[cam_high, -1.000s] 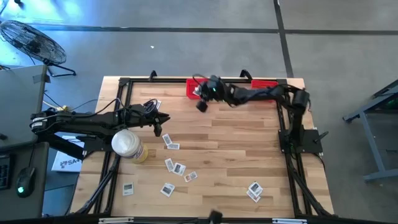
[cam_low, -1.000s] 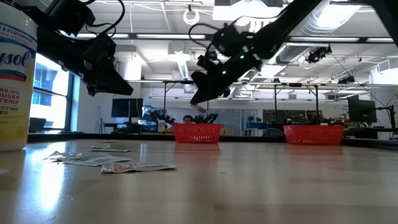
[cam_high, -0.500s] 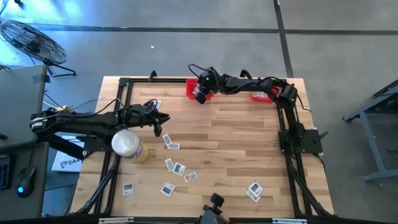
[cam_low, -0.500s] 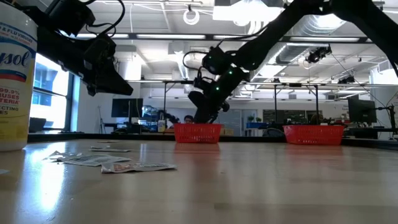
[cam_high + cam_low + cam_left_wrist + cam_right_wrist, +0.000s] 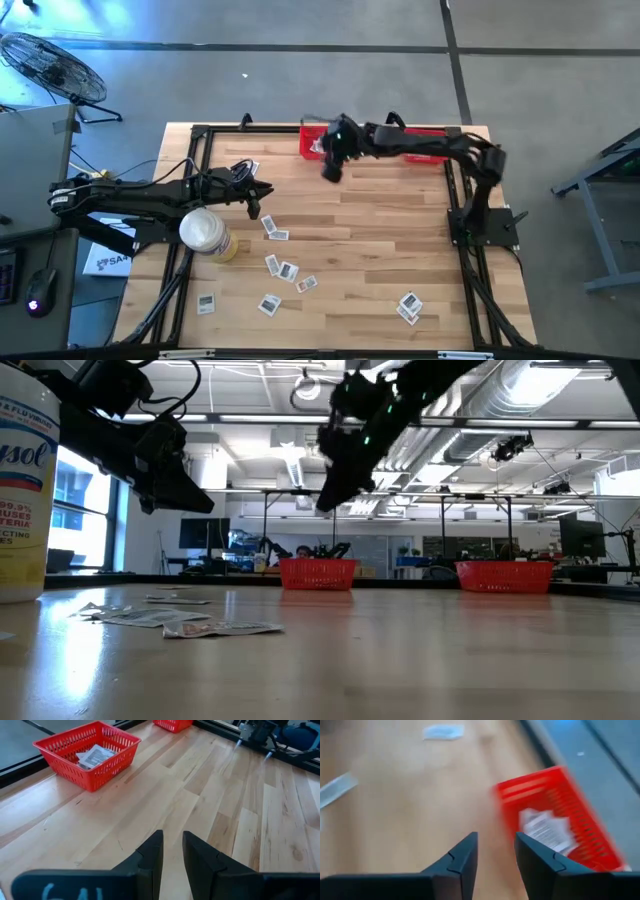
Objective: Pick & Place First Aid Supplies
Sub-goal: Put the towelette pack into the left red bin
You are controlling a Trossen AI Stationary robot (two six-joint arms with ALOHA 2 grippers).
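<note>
Several small white packets, the first aid supplies point(image 5: 283, 268), lie flat and scattered on the wooden table, a few more near the front right point(image 5: 408, 306). Several packets lie inside the left red bin point(image 5: 310, 142). My right gripper point(image 5: 495, 855) hangs open in the air just on the near side of that bin, with nothing between its fingers; in the low view it point(image 5: 328, 498) is well above the table. My left gripper point(image 5: 172, 851) waits over the table's left part, its fingers a little apart and holding nothing.
A second red bin point(image 5: 505, 575) stands at the far right. A large white cylinder point(image 5: 203, 230) stands under my left arm at the table's left side. Black frame rails point(image 5: 465, 250) run along the table's edges. Bare wood lies in the middle.
My right gripper went toward the far edge and dipped down over the left red bin, then rose well above the table and drew back a little toward the near edge. My left arm has kept still.
</note>
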